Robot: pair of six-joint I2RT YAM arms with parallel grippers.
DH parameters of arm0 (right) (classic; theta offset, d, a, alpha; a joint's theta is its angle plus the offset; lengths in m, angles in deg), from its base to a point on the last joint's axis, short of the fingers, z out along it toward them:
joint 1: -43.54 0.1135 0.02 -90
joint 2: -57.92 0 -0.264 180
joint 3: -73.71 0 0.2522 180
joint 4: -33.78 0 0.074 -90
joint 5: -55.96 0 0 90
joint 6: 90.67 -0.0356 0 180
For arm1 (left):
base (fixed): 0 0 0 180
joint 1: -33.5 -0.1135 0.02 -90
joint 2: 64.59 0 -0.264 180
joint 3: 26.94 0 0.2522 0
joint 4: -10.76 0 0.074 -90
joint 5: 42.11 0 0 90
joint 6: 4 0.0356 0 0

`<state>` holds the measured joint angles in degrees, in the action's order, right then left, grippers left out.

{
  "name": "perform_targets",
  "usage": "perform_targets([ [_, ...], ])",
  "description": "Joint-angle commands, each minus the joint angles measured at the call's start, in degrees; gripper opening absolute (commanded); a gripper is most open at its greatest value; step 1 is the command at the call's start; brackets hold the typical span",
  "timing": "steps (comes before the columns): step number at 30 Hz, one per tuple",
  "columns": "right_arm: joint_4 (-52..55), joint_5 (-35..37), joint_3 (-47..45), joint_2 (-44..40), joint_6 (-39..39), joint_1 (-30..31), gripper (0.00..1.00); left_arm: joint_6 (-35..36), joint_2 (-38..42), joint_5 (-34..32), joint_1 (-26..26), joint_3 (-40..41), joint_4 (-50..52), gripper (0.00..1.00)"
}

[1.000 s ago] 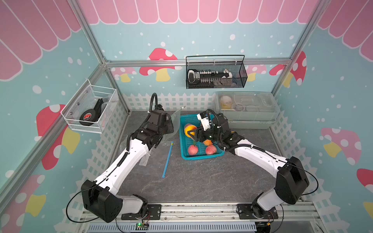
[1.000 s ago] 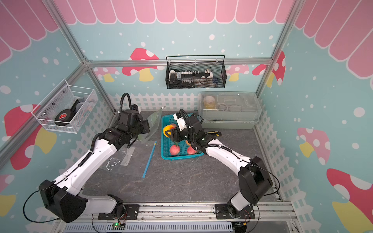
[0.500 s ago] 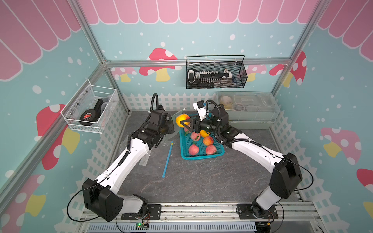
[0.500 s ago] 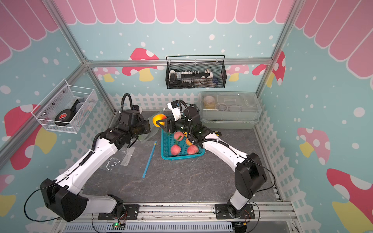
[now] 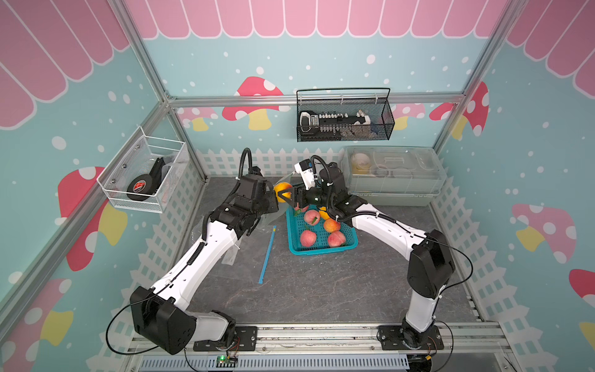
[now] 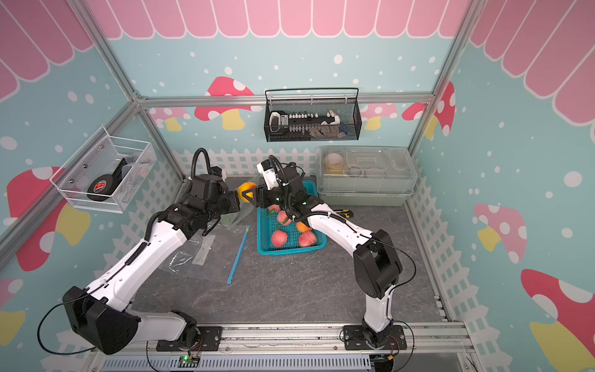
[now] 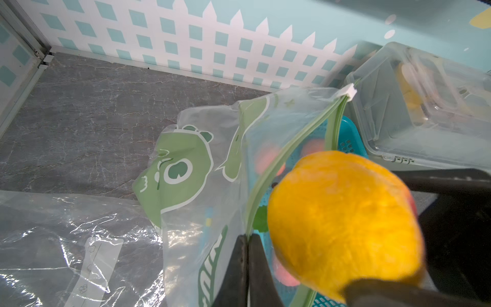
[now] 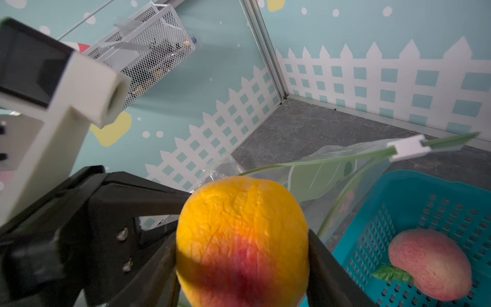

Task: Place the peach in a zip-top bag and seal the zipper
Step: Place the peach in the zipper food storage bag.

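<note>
The peach [image 8: 239, 212], yellow-orange with a red blush, sits clamped between the two black fingers of the right end effector [image 8: 243, 255], which are spread wide around it and touching it on both sides. In both top views it hangs in the air just past the 11 o'clock corner of the teal basket [image 5: 322, 252], clear of the worktop [image 5: 322, 290].

A second ago the same peach was already held above the basket, a little lower than now. Since then it has been lifted and carried toward 9 o'clock. So the pick looks finished and the step in hand is the insertion.

Just at the peach's 9 o'clock is the left end effector [image 7: 247, 255], its fingers pressed together on the rim of the zip-top bag [image 7: 202, 172], and it has hardly moved over that second. The bag, clear with a green cartoon print, droops toward 7 o'clock. Its two green zipper tracks stand apart, so the mouth is open, and the white slider [image 7: 348, 93] sits at the far end.

The peach is right at that mouth, but whether it has crossed the rim I cannot tell.

Further out, a blue strip [image 5: 267, 254] and a clear wrapper [image 7: 53, 239] lie flat on the worktop, and a lidded clear box [image 5: 392, 180] stands at the basket's 1 o'clock.
</note>
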<state>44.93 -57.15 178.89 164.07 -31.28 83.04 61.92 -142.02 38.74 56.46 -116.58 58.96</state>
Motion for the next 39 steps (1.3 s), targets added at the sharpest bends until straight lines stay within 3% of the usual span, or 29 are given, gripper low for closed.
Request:
perform_targets([
  [1,7.91,5.65,3.89,1.98,3.75,0.89,0.65,-1.11,2.01,0.62,0.24,-1.38,-0.65,0.00],
  [9,18.00,12.71,10.89,6.05,7.41,2.50,0.65,-1.46,2.66,1.58,0.24,-0.94,-1.87,0.00],
  [24,19.22,11.12,13.53,6.45,8.77,2.98,0.77,-1.36,1.93,1.50,0.24,-0.50,-2.02,0.00],
  [33,12.03,10.20,6.59,-0.30,9.40,2.96,0.82,-1.24,2.27,0.44,0.24,0.27,-1.95,0.00],
  [39,7.51,20.47,-1.96,-7.64,9.99,2.92,0.81,-1.15,2.84,-0.08,0.24,0.64,-2.01,0.00],
])
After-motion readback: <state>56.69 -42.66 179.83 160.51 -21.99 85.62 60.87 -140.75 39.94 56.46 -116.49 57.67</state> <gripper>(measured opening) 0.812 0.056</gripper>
